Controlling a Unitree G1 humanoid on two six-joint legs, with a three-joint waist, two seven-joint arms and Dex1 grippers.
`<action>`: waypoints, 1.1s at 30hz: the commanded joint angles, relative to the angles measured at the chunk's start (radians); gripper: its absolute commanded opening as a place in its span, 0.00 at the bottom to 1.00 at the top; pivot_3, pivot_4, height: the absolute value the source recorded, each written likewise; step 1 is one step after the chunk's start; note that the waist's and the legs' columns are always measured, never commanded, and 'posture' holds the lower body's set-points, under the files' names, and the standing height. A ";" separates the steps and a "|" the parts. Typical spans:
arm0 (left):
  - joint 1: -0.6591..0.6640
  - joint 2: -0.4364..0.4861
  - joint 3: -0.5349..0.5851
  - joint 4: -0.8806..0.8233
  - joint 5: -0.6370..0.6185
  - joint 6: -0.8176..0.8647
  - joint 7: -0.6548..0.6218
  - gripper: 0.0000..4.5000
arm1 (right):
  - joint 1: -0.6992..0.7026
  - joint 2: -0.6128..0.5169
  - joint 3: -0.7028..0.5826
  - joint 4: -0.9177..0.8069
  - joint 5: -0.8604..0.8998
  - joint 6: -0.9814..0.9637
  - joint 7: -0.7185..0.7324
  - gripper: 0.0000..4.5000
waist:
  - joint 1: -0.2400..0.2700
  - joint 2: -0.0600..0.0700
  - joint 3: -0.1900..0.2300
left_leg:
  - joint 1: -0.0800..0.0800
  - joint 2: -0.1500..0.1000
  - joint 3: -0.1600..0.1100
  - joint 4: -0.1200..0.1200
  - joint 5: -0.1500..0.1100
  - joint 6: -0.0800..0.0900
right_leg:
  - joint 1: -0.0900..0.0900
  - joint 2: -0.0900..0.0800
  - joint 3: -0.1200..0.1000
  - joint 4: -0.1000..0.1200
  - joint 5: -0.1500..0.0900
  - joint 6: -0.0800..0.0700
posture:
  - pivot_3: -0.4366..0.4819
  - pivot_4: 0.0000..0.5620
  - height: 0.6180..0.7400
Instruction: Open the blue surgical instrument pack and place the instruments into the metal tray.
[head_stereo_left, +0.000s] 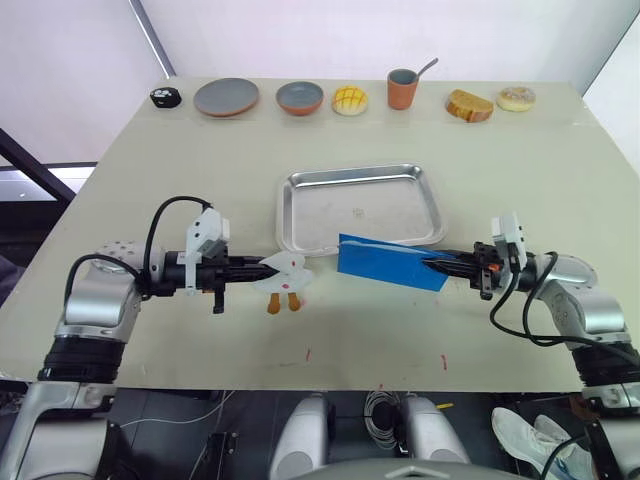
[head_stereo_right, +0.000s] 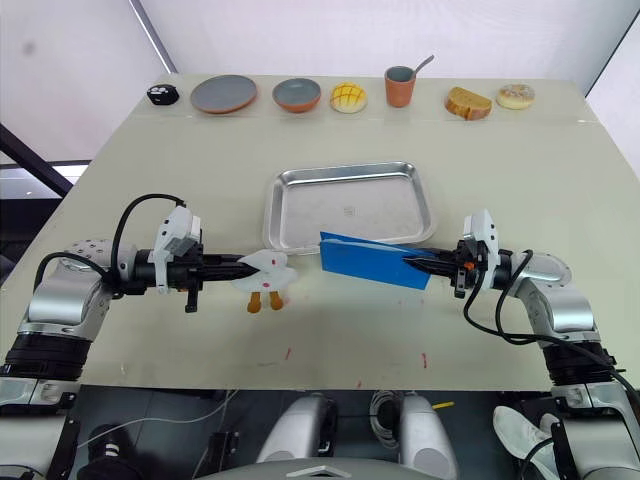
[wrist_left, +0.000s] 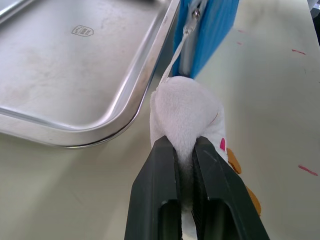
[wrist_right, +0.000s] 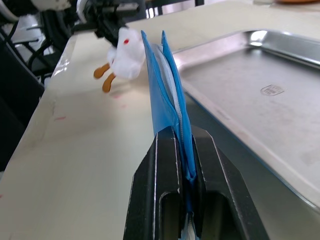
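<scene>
The blue surgical instrument pack (head_stereo_left: 392, 262) hangs just above the table, overlapping the near rim of the metal tray (head_stereo_left: 300, 185). My right gripper (head_stereo_left: 438, 266) is shut on its right end; the right wrist view shows the pack (wrist_right: 167, 105) edge-on between the fingers. A white plush toy (head_stereo_left: 283, 272) with orange feet is tied by a thin cord to the pack's zipper pull (wrist_left: 194, 14). My left gripper (head_stereo_left: 262, 270) is shut on the toy (wrist_left: 187, 117), left of the pack. The tray holds nothing. The instruments are hidden.
Along the far edge stand a small black object (head_stereo_left: 164, 97), a grey plate (head_stereo_left: 227, 97), a grey bowl (head_stereo_left: 300, 97), a yellow bun (head_stereo_left: 350, 100), a brown cup (head_stereo_left: 402, 89) with a spoon, a bread slice (head_stereo_left: 469, 105) and a donut (head_stereo_left: 516, 98).
</scene>
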 joint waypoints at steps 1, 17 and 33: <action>0.032 0.006 -0.010 -0.036 0.018 -0.008 0.000 0.01 | -0.011 -0.008 -0.045 -0.052 0.036 0.015 0.002 0.00 | -0.001 0.000 0.000 | 0.000 0.000 0.000 0.000 0.000 0.000 | 0.000 0.000 0.000 0.000 0.000 0.000 | 0.48 0.27 1.00; 0.001 -0.001 -0.137 0.120 0.160 -0.093 -0.030 0.01 | 0.019 -0.024 -0.031 -0.099 0.031 0.045 0.031 0.00 | 0.000 0.000 0.000 | 0.000 -0.001 0.000 0.000 0.000 0.000 | 0.000 0.000 0.000 0.000 0.000 0.000 | 0.48 0.27 1.00; -0.018 -0.005 -0.170 0.219 0.189 -0.198 -0.059 0.01 | -0.002 0.054 -0.184 -0.337 0.395 0.381 -0.159 0.00 | 0.000 0.001 -0.001 | 0.001 0.000 0.000 0.000 0.000 0.000 | 0.000 0.000 0.000 0.001 0.000 0.000 | 0.48 0.27 1.00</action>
